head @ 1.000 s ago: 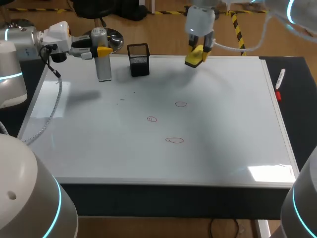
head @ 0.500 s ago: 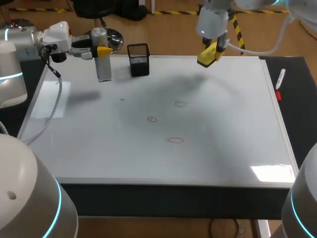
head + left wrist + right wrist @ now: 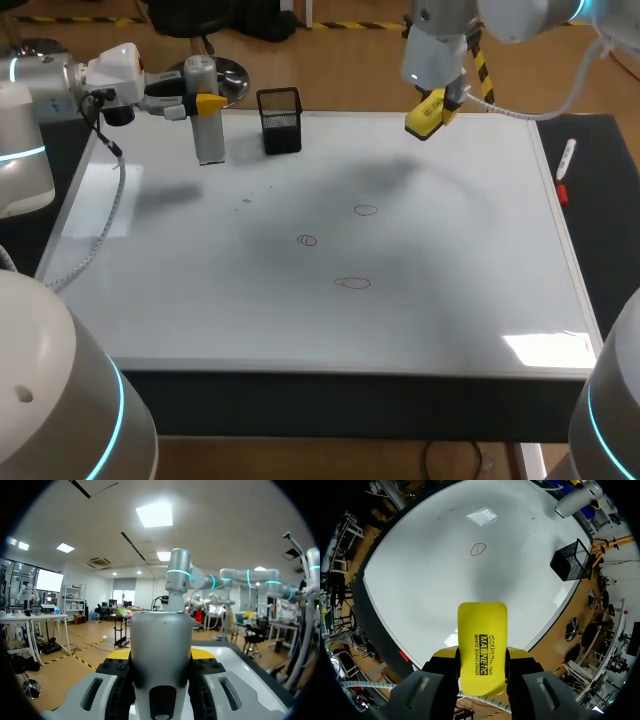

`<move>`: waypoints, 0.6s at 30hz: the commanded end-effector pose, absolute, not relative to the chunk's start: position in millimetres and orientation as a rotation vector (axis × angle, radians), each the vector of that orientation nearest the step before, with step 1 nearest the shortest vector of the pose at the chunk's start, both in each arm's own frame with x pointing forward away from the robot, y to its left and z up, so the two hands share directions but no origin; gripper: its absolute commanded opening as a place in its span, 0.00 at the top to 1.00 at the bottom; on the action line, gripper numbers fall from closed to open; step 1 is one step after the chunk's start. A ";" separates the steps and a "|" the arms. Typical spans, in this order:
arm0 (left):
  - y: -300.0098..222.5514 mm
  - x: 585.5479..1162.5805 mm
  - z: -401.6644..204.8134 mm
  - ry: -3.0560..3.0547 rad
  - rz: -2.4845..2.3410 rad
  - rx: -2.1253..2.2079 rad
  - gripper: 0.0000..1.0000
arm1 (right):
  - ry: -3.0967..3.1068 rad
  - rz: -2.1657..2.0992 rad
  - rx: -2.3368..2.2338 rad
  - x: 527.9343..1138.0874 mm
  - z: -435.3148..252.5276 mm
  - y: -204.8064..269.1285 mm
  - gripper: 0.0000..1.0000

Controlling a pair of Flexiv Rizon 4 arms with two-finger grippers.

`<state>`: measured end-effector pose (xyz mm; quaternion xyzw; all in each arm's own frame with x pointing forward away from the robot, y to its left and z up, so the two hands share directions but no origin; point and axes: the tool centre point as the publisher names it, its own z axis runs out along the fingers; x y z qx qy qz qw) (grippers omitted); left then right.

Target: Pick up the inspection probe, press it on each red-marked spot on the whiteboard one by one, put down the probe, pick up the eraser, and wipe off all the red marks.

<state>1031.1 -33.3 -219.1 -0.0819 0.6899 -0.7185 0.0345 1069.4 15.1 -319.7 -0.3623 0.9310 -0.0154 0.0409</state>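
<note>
Now the right gripper point(image 3: 482, 655) is closed on the yellow eraser point(image 3: 424, 113), a finger pinching each long side, and it hangs over the whiteboard's point(image 3: 450, 310) far edge, right of middle. Over at the far left corner, the left gripper point(image 3: 161, 655) is clamped around the grey probe point(image 3: 207, 125), yellow tips pressed to both sides; the probe stands upright, though I can't tell whether its foot touches the board. A black mesh cup point(image 3: 280, 120) sits just beside it. All three red rings are unwiped mid-board: far mark point(image 3: 366, 210), middle mark point(image 3: 307, 240), near mark point(image 3: 352, 283), well apart from both grippers. A marker point(image 3: 565, 160) lies off the board's right edge.
</note>
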 end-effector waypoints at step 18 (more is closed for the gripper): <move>-33.1 1030.6 -218.3 2.119 -2.208 -0.250 1.00 | 2.961 -0.040 -0.970 1027.2 -339.4 -56.1 1.00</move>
